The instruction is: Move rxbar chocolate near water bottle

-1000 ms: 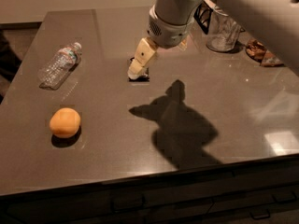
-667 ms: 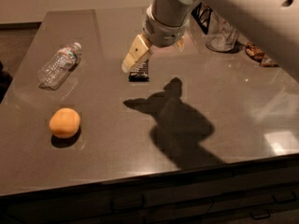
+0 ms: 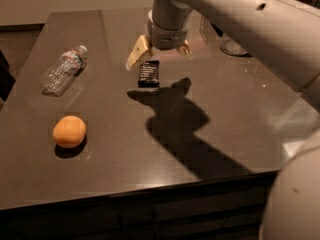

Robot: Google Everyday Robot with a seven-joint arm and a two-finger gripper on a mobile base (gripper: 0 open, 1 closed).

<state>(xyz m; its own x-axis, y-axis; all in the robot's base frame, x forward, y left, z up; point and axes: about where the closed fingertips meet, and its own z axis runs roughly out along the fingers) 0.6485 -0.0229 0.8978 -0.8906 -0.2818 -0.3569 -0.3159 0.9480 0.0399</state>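
Note:
The rxbar chocolate (image 3: 149, 73), a small flat black bar with white text, lies on the dark table (image 3: 235, 119) near the middle back. My gripper (image 3: 161, 53) hangs just above and behind the bar, open, with one tan fingertip (image 3: 136, 54) to the bar's left and the other to its right. The bar is not held. The water bottle (image 3: 63, 69), clear and crinkled with a white cap, lies on its side at the table's left, well apart from the bar.
A round orange fruit (image 3: 69, 131) sits at the front left, below the bottle. A clear or mesh cup (image 3: 231, 46) stands at the back right, partly hidden behind my arm. The arm's shadow falls across the table's middle.
My gripper has shifted left and its fingers now stand spread on either side of the bar. The bar lies in about the same place, now fully uncovered. Bottle and orange have not moved.

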